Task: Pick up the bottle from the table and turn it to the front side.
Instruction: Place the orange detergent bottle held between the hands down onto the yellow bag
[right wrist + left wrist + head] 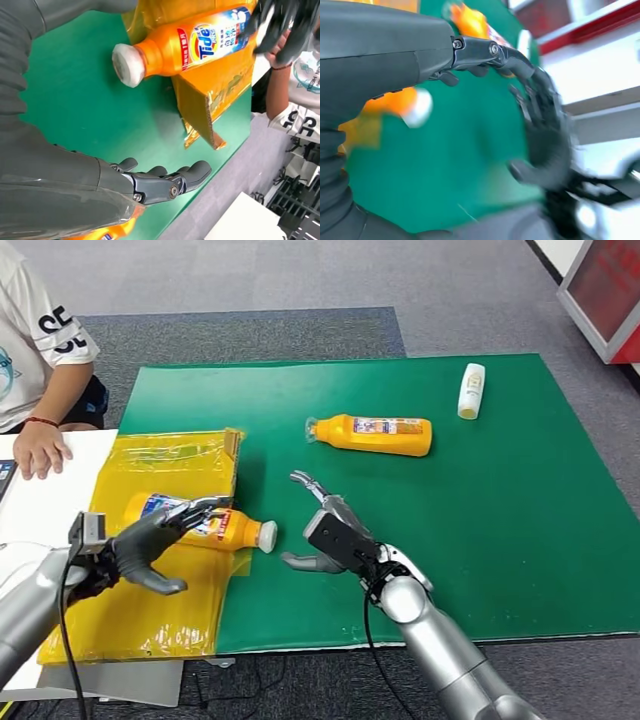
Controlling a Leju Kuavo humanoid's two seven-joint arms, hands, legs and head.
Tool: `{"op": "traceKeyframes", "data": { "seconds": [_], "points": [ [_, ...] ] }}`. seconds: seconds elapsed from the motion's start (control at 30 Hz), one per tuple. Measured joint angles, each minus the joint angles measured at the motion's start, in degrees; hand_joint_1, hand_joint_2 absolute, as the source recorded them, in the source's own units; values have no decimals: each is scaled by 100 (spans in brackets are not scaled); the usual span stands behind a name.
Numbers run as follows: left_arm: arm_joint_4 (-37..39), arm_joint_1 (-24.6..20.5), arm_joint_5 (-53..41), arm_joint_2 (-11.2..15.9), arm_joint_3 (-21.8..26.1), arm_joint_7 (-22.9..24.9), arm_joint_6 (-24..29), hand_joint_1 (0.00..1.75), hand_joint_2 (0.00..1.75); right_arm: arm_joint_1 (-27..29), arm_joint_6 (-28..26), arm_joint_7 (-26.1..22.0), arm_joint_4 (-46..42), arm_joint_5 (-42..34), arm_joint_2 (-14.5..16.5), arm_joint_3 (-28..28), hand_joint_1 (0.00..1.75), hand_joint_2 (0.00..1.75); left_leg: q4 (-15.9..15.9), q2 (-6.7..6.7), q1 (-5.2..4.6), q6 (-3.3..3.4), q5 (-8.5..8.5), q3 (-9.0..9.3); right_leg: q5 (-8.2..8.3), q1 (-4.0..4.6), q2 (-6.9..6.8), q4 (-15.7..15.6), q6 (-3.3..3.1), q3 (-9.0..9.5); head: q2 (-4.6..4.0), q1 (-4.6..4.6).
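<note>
Left hand (147, 545) reaches over the orange Tide bottle (196, 42); right hand (336, 535) spread, empty.

Bright, even overhead light; the head view is sharp. Glare streaks the yellow plastic sheet (162, 455) just beyond the left hand's fingers (198, 510). Soft shadows hug the right hand (332, 530). The left wrist view is heavily motion-blurred, its background washed out white. The right wrist view is crisp.
</note>
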Motion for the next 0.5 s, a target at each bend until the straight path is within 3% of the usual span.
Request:
{"op": "traceKeyframes", "data": {
  "seconds": [0.2, 0.5],
  "points": [
    [-638, 1017, -52, -213, 1119, -20, -125, 0, 175, 128, 19, -5, -169, -138, -45, 26, 0, 175, 0, 0, 0, 0, -4, -1, 0, 0, 0, -2, 0, 2, 0, 1],
    [-1057, 1779, -307, -724, 1869, -7, 404, 0, 175, 479, 380, -177, -521, -796, -118, -211, 0, 175, 0, -2, 0, 1, -5, 0, 0, 0, -1, -2, 0, 4, 0, 0]
  ]
}}
